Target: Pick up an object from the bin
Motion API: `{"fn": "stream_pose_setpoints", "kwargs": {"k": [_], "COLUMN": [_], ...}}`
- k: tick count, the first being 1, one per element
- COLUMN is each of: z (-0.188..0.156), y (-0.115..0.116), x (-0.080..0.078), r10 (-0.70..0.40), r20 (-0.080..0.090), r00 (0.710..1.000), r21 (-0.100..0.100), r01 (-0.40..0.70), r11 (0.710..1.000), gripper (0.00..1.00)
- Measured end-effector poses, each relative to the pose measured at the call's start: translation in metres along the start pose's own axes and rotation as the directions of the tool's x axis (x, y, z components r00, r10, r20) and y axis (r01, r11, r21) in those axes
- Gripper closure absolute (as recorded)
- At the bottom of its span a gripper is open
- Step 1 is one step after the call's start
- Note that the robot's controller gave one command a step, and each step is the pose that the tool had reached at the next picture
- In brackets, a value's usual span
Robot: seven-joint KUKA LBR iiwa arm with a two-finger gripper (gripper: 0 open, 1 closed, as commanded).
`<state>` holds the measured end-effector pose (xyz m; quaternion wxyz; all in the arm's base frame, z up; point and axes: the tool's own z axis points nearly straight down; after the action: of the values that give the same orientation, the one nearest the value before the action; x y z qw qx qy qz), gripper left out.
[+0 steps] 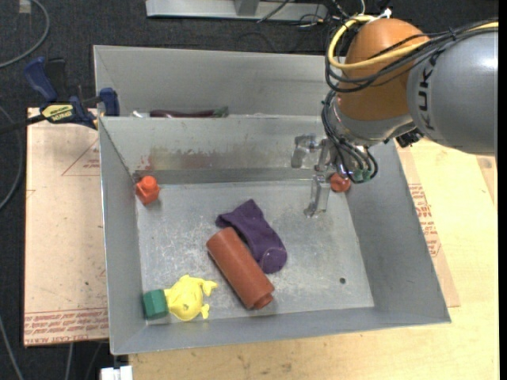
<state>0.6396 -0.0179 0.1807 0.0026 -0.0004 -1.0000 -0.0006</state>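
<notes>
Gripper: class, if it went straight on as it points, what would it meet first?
Likely the bare bin floor, just right of the purple cloth thing; the gripper points down there, though depth is unclear.

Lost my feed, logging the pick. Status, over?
Gripper low over bare grey metal bin floor, view's right side. Nearest thing: small reddish-brown round object, to its right, untouched. Nothing in between.

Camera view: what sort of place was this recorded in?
Most likely a robotics lab: a robot arm reaches over a grey metal bin of small test things like a brown cylinder and yellow toy, with loose cables on the floor.
</notes>
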Motion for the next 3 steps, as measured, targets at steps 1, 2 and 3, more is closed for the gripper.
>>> {"fn": "stream_pose_setpoints", "kwargs": {"k": [1,2,3], "z": [-0.005,0.066,0.082], "y": [0.0,0.054,0.074], "x": [-0.001,0.032,0.047], "r10": [0.0,0.068,0.084], "r20": [0.007,0.007,-0.002], "r00": [1.0,0.998,0.996], "r21": [0.0,-0.002,-0.001], "r01": [0.0,-0.068,-0.084], "r11": [1.0,0.998,0.996], "gripper": [0.0,0.0,0.0]}}
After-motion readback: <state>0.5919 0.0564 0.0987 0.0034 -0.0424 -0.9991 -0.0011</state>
